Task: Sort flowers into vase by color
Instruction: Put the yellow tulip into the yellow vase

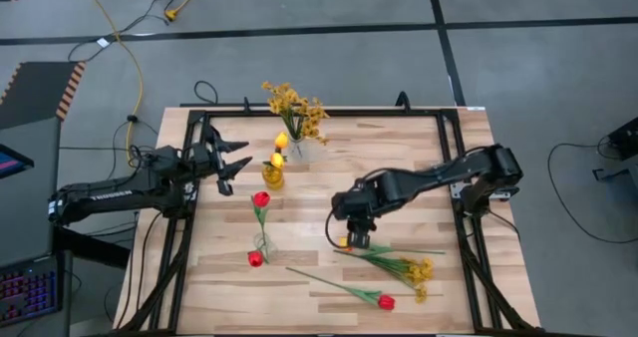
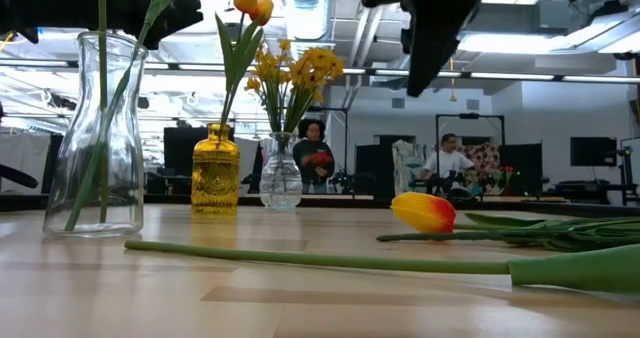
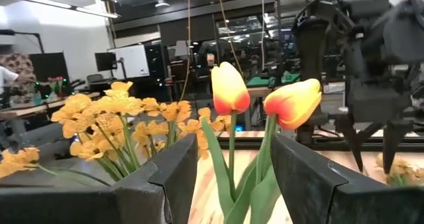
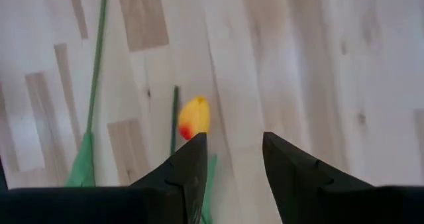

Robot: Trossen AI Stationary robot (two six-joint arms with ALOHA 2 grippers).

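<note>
A yellow-orange tulip [image 1: 345, 242] lies flat on the table [image 1: 309, 312], directly beneath the right gripper [image 1: 357, 239], whose fingers are held apart and empty. Its stem is seen running away from the head along the table toward the right edge. The left gripper [image 1: 239, 161] is parked farther off, fingers apart, beside the amber vase [image 1: 272, 172]. The tulip's stem is largely in view.

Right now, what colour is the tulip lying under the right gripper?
The tulip is yellow, shading to red-orange; clearest in the low view.
</note>
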